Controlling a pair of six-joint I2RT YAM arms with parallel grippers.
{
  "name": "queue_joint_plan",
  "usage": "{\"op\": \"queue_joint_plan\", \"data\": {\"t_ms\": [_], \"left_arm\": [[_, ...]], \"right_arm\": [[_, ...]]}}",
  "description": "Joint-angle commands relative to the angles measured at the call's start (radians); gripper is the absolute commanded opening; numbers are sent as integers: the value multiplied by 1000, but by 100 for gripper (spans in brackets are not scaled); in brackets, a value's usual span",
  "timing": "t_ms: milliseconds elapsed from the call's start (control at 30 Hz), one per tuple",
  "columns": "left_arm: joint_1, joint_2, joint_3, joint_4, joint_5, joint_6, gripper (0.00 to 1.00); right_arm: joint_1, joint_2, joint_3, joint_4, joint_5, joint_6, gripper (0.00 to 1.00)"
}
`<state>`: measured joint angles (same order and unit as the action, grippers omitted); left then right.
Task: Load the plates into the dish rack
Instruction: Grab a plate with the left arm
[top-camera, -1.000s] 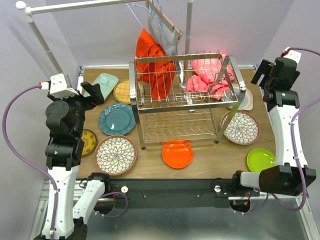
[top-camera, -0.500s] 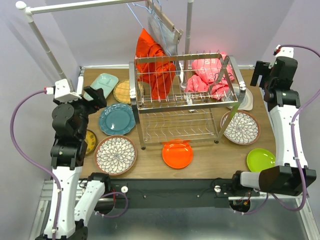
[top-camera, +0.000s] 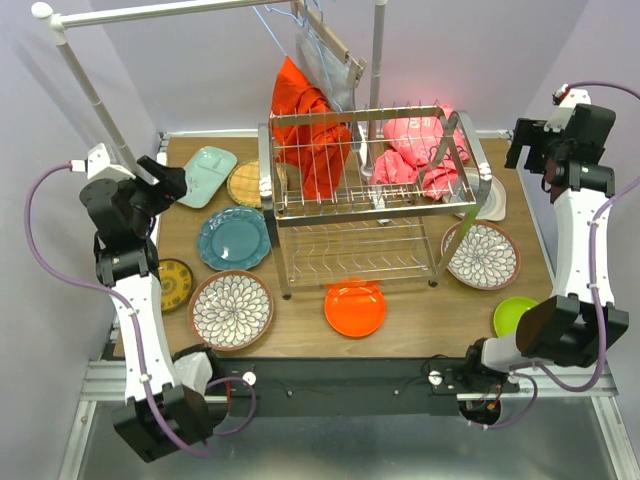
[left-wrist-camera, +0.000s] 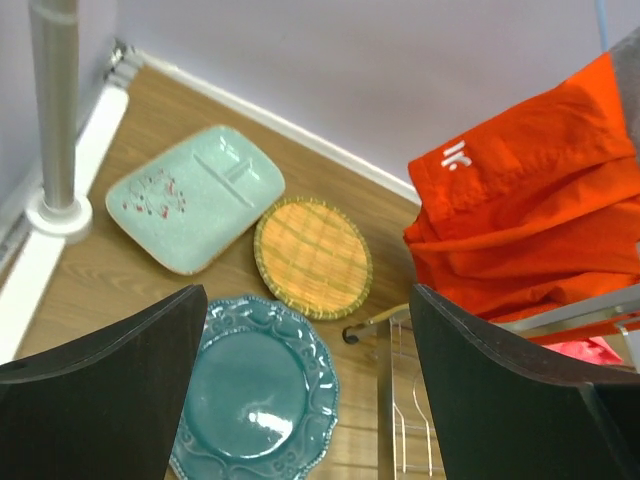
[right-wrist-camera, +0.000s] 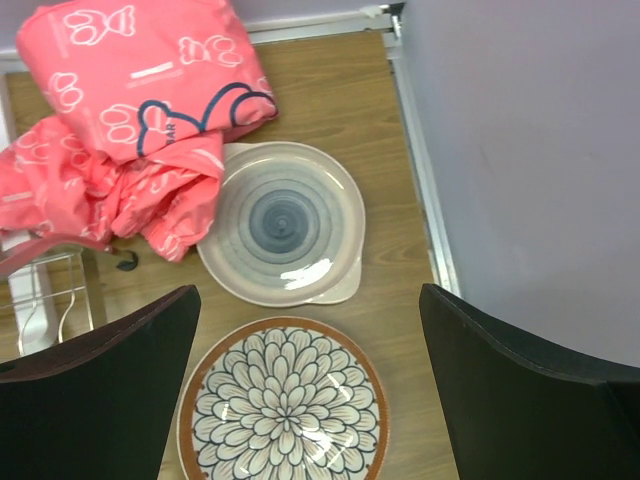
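Observation:
The chrome dish rack (top-camera: 370, 207) stands mid-table with both tiers bare of plates. The plates lie flat around it: mint (top-camera: 207, 172), tan woven (top-camera: 245, 183), teal (top-camera: 233, 238), yellow patterned (top-camera: 177, 284), floral (top-camera: 232, 308), orange (top-camera: 355, 308), a second floral (top-camera: 480, 254), lime green (top-camera: 518, 318) and white (top-camera: 492, 200). My left gripper (top-camera: 165, 180) hangs open high over the mint plate (left-wrist-camera: 195, 195), the tan one (left-wrist-camera: 312, 257) and the teal one (left-wrist-camera: 255, 390). My right gripper (top-camera: 528, 145) is open above the white plate (right-wrist-camera: 282, 222) and a floral plate (right-wrist-camera: 285, 400).
A red cloth (top-camera: 305, 130) hangs from the white clothes rail (top-camera: 90, 90) over the rack's back left. A pink cloth (right-wrist-camera: 130, 110) lies heaped by the rack's right end, touching the white plate. The wall runs close along the table's right edge.
My left arm has come down and swung back to the left, its gripper now by the mint plate. My right wrist has turned slightly. Both grippers stayed open.

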<state>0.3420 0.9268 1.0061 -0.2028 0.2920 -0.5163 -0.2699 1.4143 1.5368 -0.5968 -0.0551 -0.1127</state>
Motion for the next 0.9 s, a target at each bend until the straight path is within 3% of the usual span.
{"op": "queue_joint_plan", "data": {"t_ms": [0,333,700,867], "left_arm": [[69,61,-80,104,234,-68,91],[91,178,-204,264,202,-45,90],[88,457,-253,586,165,-128,85],[88,601,-235,644,139,-165,82]], "right_arm": [[-23,54,60,-73,-170,7,100],[-23,118,62,-127,-235,1,100],[-23,141,34,-124,-331,8,100],[-23,143,57,-123,-350,-8,100]]}}
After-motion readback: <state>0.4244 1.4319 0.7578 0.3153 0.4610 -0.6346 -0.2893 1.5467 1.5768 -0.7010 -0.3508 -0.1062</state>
